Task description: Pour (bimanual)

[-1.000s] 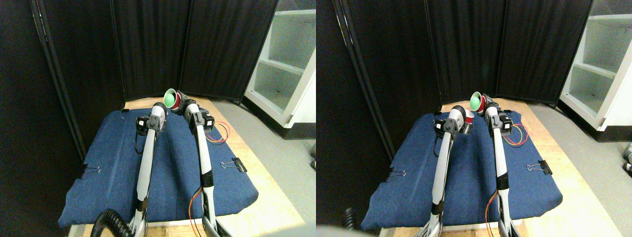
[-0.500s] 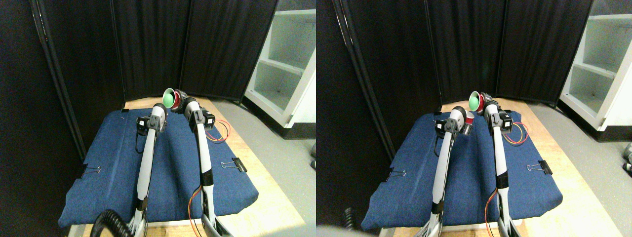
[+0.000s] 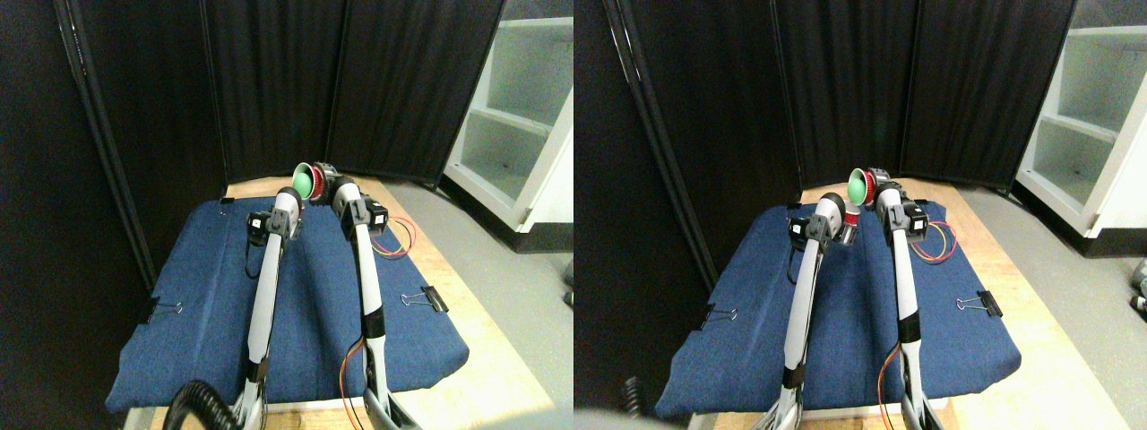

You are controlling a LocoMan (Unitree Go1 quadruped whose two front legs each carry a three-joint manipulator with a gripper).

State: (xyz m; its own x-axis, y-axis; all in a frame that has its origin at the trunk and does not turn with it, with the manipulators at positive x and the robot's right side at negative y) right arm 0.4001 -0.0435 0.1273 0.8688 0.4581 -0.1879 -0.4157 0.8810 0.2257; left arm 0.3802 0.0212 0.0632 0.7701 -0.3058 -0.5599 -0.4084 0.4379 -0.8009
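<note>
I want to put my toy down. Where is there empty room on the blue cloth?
The blue cloth is bare left of the left arm, and between the right arm and the binder clip. It is crowded at the far end, around the green cup.

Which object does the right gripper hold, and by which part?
The right gripper holds a tilted red cup with a green inside, apparently by its side; the exact contact is unclear.
</note>
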